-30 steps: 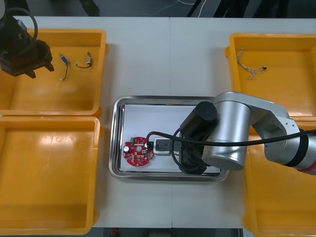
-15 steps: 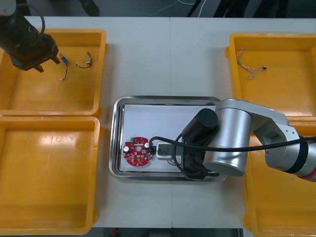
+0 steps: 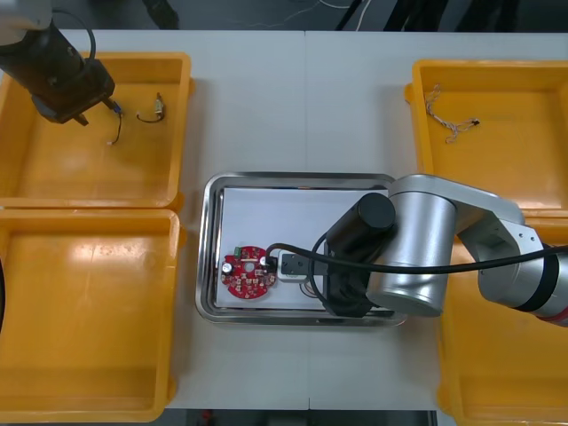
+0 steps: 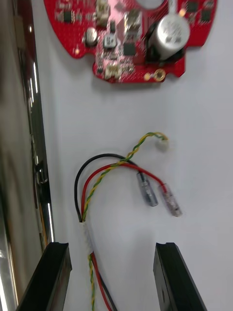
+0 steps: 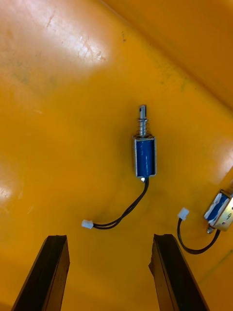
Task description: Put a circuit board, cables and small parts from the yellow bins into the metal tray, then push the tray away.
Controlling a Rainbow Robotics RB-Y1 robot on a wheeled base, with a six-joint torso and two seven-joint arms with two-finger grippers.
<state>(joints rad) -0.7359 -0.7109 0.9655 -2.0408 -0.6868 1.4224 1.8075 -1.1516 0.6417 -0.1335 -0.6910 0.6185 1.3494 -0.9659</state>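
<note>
Left gripper (image 5: 109,239): fingers (image 5: 52,274) spread wide, empty, above metal part (image 5: 144,155) in bin (image 5: 53,107) | Right gripper (image 4: 112,245): spread wide, cable (image 4: 104,175) lying loose between, in tray (image 4: 22,146)

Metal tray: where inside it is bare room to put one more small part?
The white floor between the far rim of the metal tray and the circuit board is bare. The near strip is crowded: board, red and yellow cable, open right gripper above. The left gripper is over the far left bin.
</note>
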